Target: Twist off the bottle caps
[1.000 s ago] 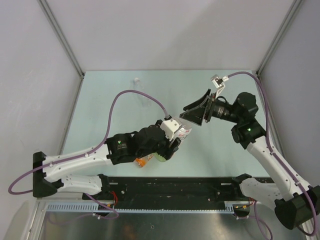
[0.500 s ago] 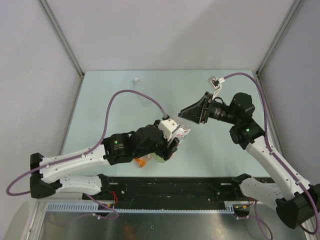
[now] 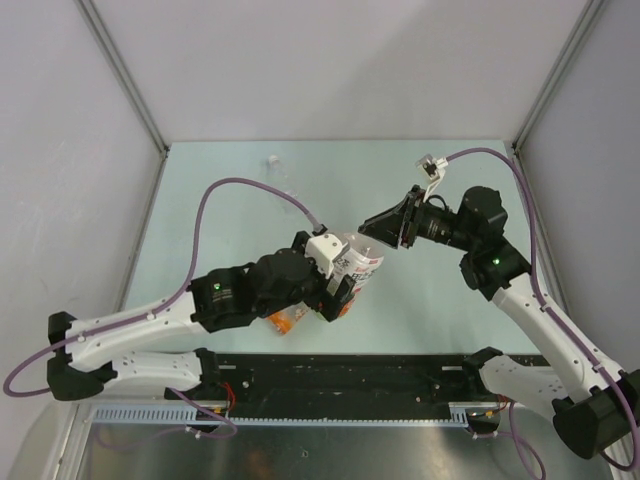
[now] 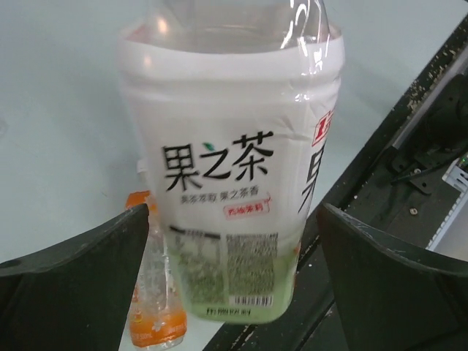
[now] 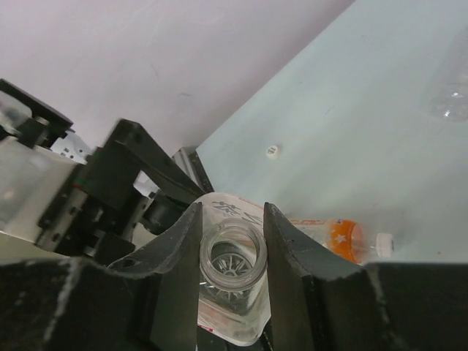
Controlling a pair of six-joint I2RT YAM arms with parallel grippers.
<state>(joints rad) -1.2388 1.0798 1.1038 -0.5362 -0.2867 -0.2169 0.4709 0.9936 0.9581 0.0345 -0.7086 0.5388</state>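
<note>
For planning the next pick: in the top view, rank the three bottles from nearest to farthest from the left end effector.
1. labelled bottle, held in the right end effector.
2. orange bottle, near side, beside the arm.
3. clear bottle, far side.

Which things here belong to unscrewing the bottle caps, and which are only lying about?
Job: yellow-green bottle in the right gripper, orange bottle, clear bottle, loose white cap.
Not the job: purple cables, black base rail.

Left arm (image 3: 240, 290) further left, more of labelled bottle (image 3: 360, 268) exposed.
</note>
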